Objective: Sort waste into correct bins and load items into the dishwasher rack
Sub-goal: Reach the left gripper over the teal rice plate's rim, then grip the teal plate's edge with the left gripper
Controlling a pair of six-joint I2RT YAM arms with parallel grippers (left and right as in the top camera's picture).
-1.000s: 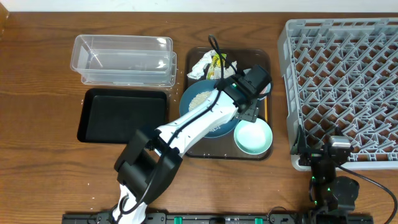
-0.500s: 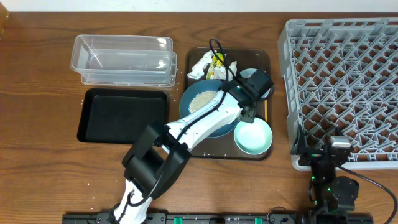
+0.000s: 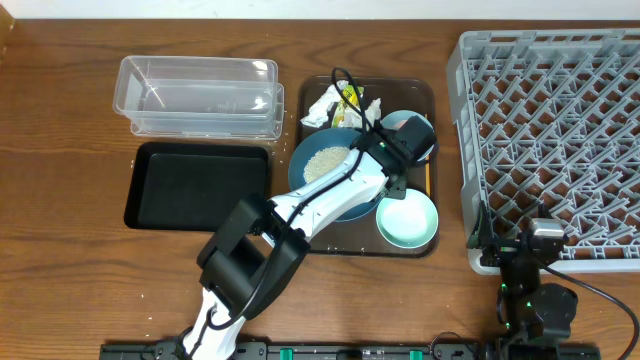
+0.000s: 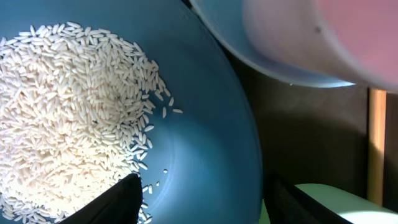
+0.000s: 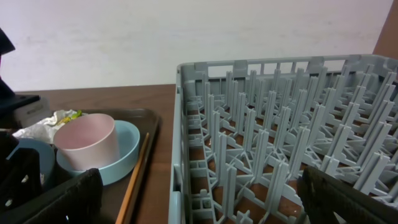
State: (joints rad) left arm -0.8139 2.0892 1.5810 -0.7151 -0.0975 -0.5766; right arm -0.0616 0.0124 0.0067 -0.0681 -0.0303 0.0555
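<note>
The dark-blue dish holds white rice and sits on the brown tray. My left gripper is open, and its fingers straddle the dish's right rim, one inside by the rice and one outside. The pink cup stands in the light-blue bowl. The mint-green bowl lies at the tray's front right. A chopstick lies along the tray's right edge. Tissue and the yellow wrapper lie at the tray's back. My right gripper is open and empty at the grey rack's front-left corner.
The clear tub stands at the back left, with the black tray in front of it. The rack fills the right side of the table. My left arm reaches diagonally from the front edge over the brown tray.
My left gripper has shifted slightly towards the front, closing in over the dish's right rim. The right arm has not moved.
</note>
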